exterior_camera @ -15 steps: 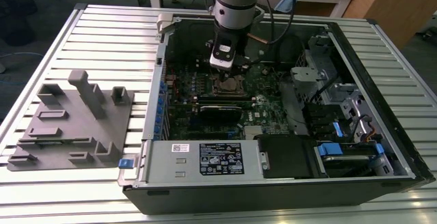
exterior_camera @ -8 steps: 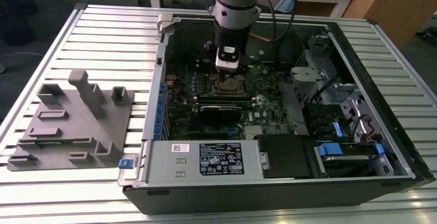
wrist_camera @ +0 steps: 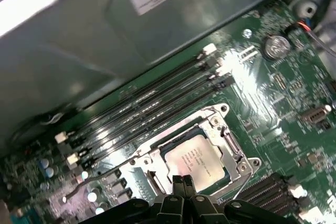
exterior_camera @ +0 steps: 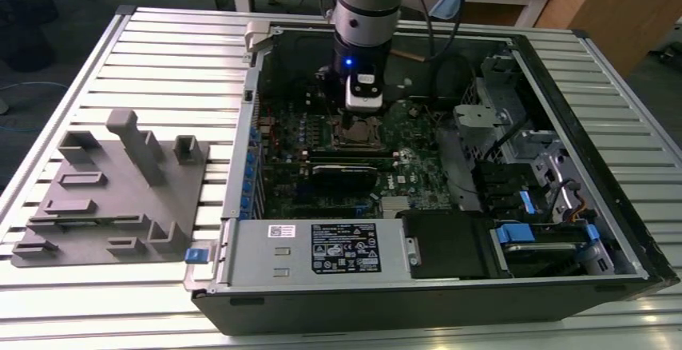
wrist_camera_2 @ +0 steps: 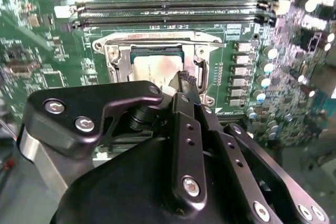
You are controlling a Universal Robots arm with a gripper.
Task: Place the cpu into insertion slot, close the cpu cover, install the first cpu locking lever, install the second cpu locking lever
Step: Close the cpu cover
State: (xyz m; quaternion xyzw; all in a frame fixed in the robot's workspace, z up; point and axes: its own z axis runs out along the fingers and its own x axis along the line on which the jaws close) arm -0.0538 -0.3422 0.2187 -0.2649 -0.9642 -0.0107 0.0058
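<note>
The cpu (wrist_camera: 197, 156), a pale silvery square chip, lies in the insertion slot (exterior_camera: 357, 133) on the green board; it is also seen in the second wrist view (wrist_camera_2: 155, 69). The cpu cover (wrist_camera: 231, 145), a thin silvery frame, seems to lie flat around the chip, its side plate (wrist_camera_2: 116, 59) showing beside it. A thin wire lever (wrist_camera: 100, 174) sticks out from one side of the socket, and another wire lever (wrist_camera: 247, 179) runs along the opposite side. My gripper (wrist_camera: 183, 181) hangs just over the cpu's edge with its black fingers together and nothing between them; it also shows in the other two views (wrist_camera_2: 185, 78) (exterior_camera: 362, 102).
Long black memory slots (wrist_camera: 152, 103) run beside the socket. The case wall (wrist_camera: 105, 35) rises behind them. In the exterior view the power supply (exterior_camera: 319, 246) sits at the front, drive bays (exterior_camera: 533, 166) on the exterior view's right, and a grey fixture (exterior_camera: 107, 190) on the table at its left.
</note>
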